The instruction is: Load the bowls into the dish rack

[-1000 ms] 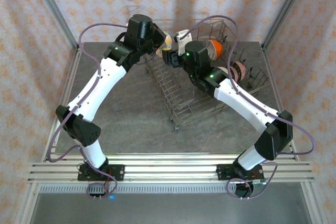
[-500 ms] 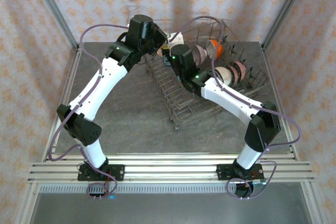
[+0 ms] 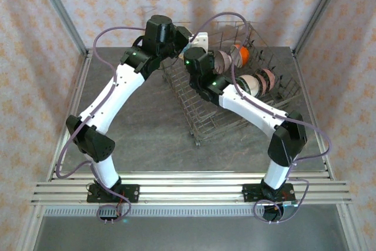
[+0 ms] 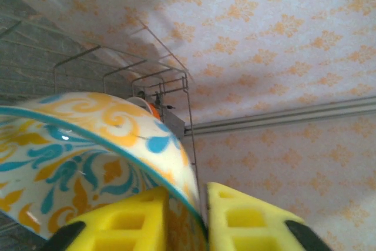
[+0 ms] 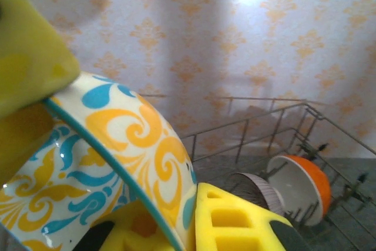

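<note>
A white bowl with orange and teal swirls [image 3: 200, 40] hangs in the air over the back left corner of the dish rack [image 3: 202, 123]. My right gripper [image 3: 196, 49] reaches up from the rack side and is shut on its rim [image 5: 147, 145], one finger inside and one outside. My left gripper [image 3: 187, 43] comes in from the left. Its yellow fingers [image 4: 247, 221] straddle the same bowl's rim [image 4: 117, 121], with a little room at the inner finger; whether they still press is unclear. In the right wrist view, a left finger [image 5: 29, 45] lies against the bowl.
Standing in the rack are an orange bowl [image 3: 240, 54], a grey ribbed bowl [image 3: 222, 59], a white bowl [image 3: 251, 83] and a pink bowl [image 3: 269, 77]. The rack's tall wire sides [image 5: 264, 110] rise just behind the held bowl. Bare grey tabletop [image 3: 147, 127] lies left of the rack.
My right arm turned its gripper at the patterned bowl and shut on its rim. The left arm stayed put, and its fingers now sit a little looser round the rim.
</note>
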Controlling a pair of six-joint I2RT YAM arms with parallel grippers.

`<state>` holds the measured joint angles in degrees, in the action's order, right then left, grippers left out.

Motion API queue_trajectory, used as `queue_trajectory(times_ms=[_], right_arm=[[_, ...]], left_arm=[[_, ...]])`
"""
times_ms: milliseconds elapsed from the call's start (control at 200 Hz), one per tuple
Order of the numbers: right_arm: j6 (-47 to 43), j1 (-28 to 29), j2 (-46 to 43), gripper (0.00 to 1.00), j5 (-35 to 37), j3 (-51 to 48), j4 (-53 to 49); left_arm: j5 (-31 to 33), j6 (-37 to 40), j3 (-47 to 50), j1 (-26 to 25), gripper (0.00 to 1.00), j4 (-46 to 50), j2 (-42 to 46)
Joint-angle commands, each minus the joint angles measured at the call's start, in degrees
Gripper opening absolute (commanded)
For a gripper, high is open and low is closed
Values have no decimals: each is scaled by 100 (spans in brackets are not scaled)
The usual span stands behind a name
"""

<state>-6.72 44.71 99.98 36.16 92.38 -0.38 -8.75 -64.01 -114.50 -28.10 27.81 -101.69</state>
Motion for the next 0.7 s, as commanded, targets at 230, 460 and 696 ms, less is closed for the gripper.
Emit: queue_trajectory(times_ms=[230, 460, 696], right_arm=[[976, -345, 220, 0, 724, 823, -1144], [1441, -583, 164, 0, 647, 834, -1680], [1558, -777, 157, 0, 681, 910, -2043]], left_arm=[[186, 591, -3, -20, 53, 22, 337], [510, 953, 168, 78, 82, 5, 684], [460, 1165, 355, 288, 88, 76, 953]])
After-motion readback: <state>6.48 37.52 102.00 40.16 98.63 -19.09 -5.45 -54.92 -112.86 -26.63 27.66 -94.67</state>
